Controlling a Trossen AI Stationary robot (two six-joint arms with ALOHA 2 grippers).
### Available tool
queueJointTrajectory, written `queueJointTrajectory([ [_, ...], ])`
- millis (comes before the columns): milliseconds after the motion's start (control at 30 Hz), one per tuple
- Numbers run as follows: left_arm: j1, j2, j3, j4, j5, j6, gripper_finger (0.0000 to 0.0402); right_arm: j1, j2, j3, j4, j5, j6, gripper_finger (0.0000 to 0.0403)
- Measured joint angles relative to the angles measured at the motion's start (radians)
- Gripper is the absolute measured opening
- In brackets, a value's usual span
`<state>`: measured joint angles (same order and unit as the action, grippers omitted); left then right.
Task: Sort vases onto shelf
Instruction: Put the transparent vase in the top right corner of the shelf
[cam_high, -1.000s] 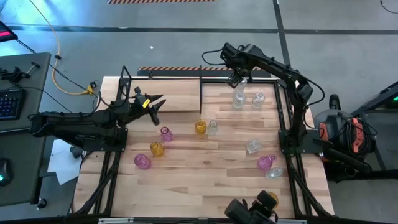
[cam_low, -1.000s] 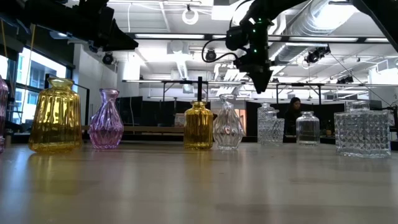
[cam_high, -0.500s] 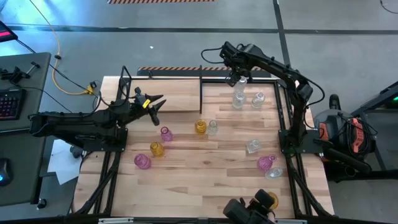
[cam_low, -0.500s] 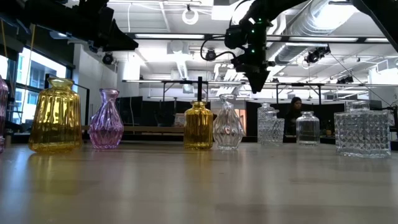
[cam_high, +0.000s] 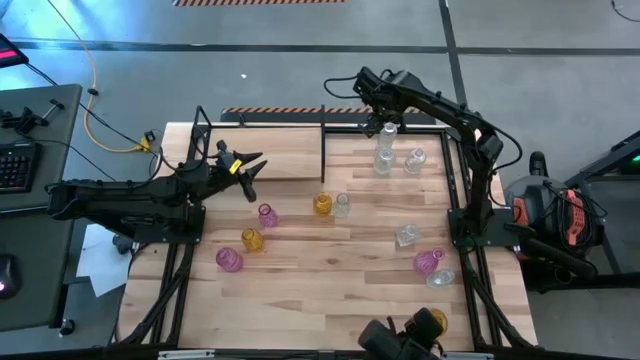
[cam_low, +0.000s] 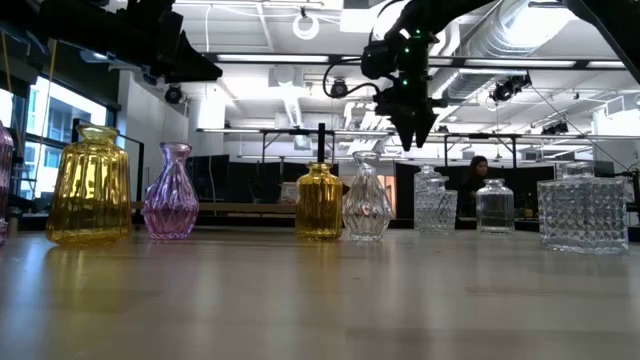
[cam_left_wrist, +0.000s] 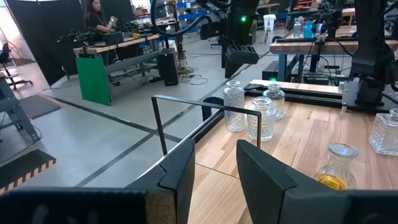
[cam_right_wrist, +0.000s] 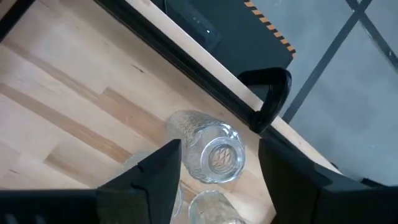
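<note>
The shelf (cam_high: 323, 150), a black rod frame with a divider, runs along the table's far edge. Three clear vases stand in its right part, bases on the wood. My right gripper (cam_high: 384, 128) hangs open just above one of them (cam_right_wrist: 211, 155), pointing steeply down, its fingers either side of the vase's mouth and clear of it (cam_low: 415, 140). Amber (cam_high: 322, 203), pink (cam_high: 267, 214) and clear (cam_high: 342, 204) vases stand upright mid-table. My left gripper (cam_high: 252, 175) waits open and level at the table's left, nothing between its fingers (cam_left_wrist: 214, 168).
More vases stand near the left arm, amber (cam_high: 252, 239) and pink (cam_high: 230, 260), and toward the near right, clear (cam_high: 406, 235), pink (cam_high: 428, 262), clear (cam_high: 440, 278). The shelf's left part shows bare board (cam_high: 270, 160). A person (cam_low: 475, 175) sits far behind the table.
My right gripper has stayed above the clear vases, has rolled a little about its own pointing line, and its fingers stand wider apart than before. The vases have kept their places.
</note>
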<state>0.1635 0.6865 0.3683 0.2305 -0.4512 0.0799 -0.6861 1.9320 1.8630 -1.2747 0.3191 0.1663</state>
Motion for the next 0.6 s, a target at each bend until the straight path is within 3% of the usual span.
queueJointTrajectory([
  [600, 0.000, 0.000, 0.000, -0.001, 0.000, -0.002, 0.0111, 0.015, 0.000, -0.144, 0.042, -0.051, 0.043, 0.0204],
])
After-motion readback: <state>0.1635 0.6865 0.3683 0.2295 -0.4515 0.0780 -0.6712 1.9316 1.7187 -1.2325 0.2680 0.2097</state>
